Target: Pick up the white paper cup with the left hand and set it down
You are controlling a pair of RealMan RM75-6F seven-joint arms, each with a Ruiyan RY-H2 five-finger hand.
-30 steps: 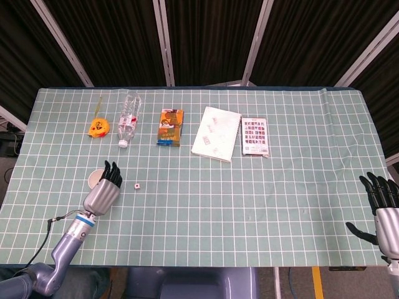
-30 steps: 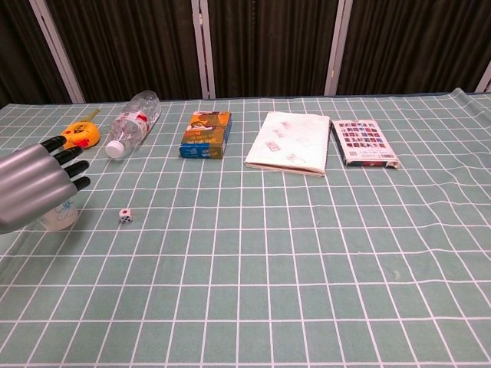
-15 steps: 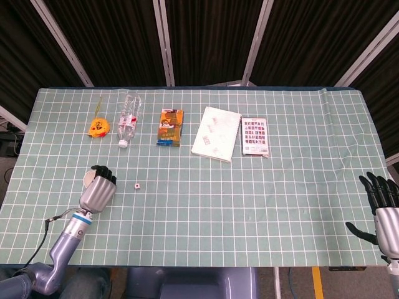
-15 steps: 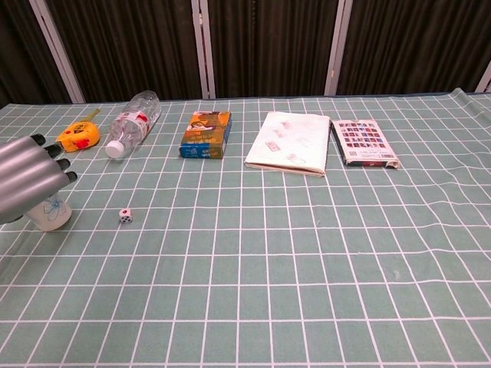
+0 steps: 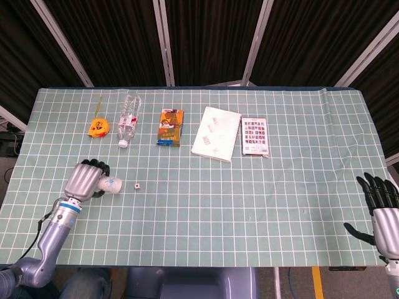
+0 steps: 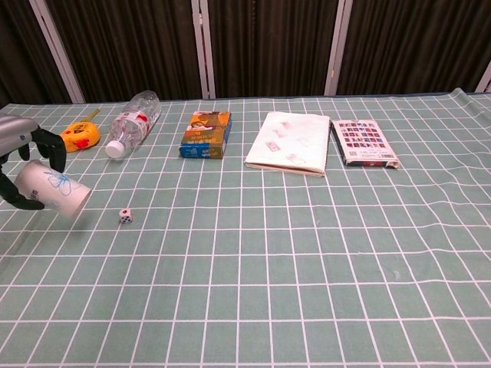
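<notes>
The white paper cup (image 6: pixel 55 192) (image 5: pixel 110 185), printed with a faint blue pattern, is tilted on its side above the table near the left edge. My left hand (image 5: pixel 86 179) (image 6: pixel 23 157) grips it, fingers curled around its body, with the cup's mouth pointing right toward a small white die (image 6: pixel 125 216). My right hand (image 5: pixel 381 208) hangs at the table's right front corner with fingers spread, holding nothing; the chest view does not show it.
Along the back lie a yellow tape measure (image 5: pixel 98 128), a clear plastic bottle (image 5: pixel 128 118) on its side, an orange snack box (image 5: pixel 169 126), a white booklet (image 5: pixel 216 132) and a patterned card pack (image 5: pixel 255 136). The checked green cloth (image 5: pixel 249 199) covers the table.
My left hand has closed around the cup, lifted it off the table and tipped it over toward the right. The right hand is still.
</notes>
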